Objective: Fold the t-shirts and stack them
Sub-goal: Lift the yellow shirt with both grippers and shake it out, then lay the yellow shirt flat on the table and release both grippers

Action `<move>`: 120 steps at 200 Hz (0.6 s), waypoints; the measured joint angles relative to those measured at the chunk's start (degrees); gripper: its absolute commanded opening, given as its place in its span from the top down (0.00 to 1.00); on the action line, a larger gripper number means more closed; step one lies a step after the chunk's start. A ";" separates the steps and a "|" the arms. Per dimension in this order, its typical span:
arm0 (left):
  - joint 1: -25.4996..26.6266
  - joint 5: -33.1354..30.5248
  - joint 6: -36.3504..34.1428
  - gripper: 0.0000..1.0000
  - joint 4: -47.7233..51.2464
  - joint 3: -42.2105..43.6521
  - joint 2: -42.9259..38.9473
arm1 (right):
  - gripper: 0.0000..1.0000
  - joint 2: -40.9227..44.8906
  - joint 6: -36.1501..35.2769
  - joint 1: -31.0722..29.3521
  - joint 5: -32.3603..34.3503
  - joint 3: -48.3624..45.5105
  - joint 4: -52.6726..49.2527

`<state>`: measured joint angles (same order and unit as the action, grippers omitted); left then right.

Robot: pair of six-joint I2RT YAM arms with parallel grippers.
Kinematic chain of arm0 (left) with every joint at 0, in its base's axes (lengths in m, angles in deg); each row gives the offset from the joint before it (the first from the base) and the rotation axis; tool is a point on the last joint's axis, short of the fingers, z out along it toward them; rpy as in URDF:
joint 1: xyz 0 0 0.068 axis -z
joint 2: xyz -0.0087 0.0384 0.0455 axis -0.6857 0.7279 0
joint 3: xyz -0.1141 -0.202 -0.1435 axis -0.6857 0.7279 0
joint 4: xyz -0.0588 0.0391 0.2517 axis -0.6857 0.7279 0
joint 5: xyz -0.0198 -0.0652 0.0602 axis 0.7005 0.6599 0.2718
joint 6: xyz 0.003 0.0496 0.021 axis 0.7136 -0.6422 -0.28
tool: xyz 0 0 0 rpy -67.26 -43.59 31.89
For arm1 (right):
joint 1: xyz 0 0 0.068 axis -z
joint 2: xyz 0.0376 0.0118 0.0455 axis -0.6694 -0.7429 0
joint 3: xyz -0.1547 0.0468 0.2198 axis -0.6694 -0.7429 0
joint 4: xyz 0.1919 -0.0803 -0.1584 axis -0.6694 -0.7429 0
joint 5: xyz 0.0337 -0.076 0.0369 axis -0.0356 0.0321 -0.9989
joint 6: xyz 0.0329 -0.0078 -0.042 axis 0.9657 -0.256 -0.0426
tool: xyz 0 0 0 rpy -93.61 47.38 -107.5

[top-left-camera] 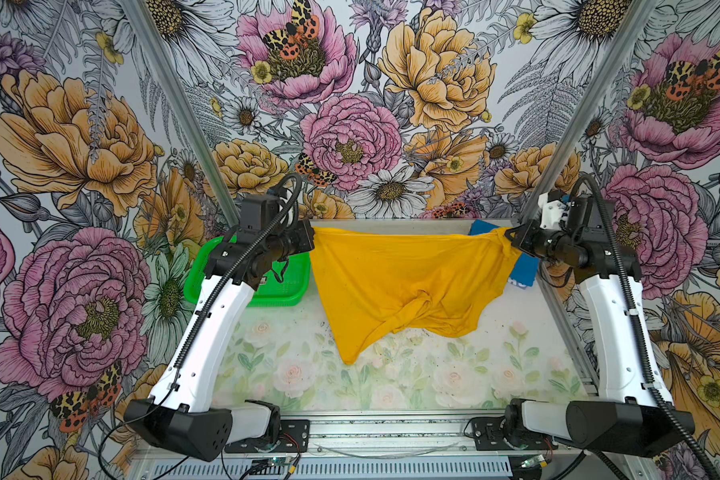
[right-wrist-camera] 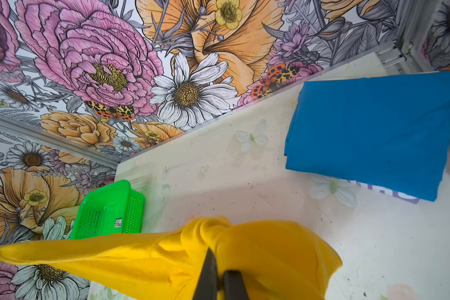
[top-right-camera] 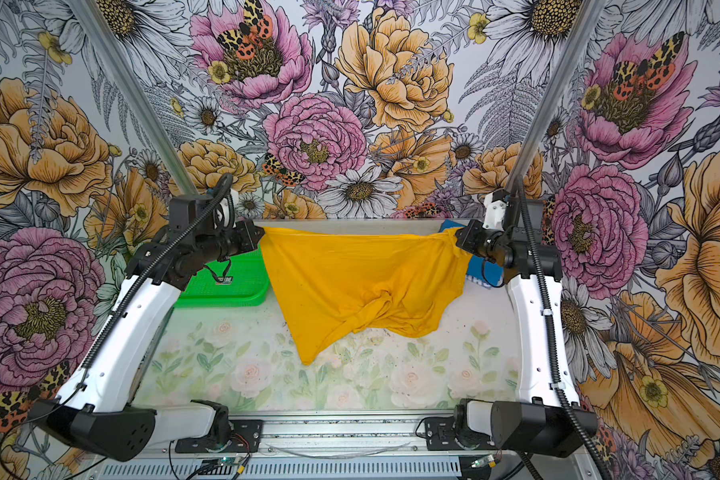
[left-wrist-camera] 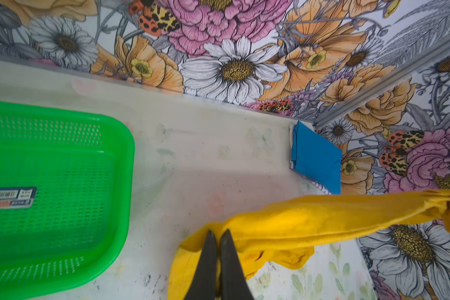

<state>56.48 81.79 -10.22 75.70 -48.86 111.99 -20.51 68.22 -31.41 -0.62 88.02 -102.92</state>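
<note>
Clamped left gripper [left-wrist-camera: 219, 231] and right gripper [right-wrist-camera: 218, 261] each pinch an upper corner of the mustard-yellow cloth t-shirt [top-left-camera: 408, 270], stretched horizontally mid-frame.

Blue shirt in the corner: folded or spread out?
Folded: the blue shirt lies as a compact flat rectangle, layered edges showing.

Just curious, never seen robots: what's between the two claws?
The yellow shirt, its upper edge stretched from left gripper to right gripper, both shut on it. Both top views show it.
</note>
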 measured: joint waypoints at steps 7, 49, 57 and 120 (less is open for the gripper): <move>-0.15 0.20 -0.48 1.00 -0.17 -4.13 3.32 | 1.00 -2.29 0.15 0.70 -1.44 2.25 -0.11; -2.40 2.97 -2.14 1.00 2.12 -31.78 23.12 | 1.00 -22.71 2.58 2.08 -8.39 24.87 1.03; -2.86 3.39 -2.32 1.00 2.95 -35.65 24.94 | 1.00 -24.35 3.30 2.19 -9.27 28.79 0.83; -4.92 6.91 -2.97 1.00 5.29 -35.98 12.96 | 1.00 -9.99 5.46 6.45 -15.08 34.45 3.17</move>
<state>51.56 88.70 -13.19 80.99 -84.83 124.95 -30.50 73.68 -24.96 -15.70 122.47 -99.75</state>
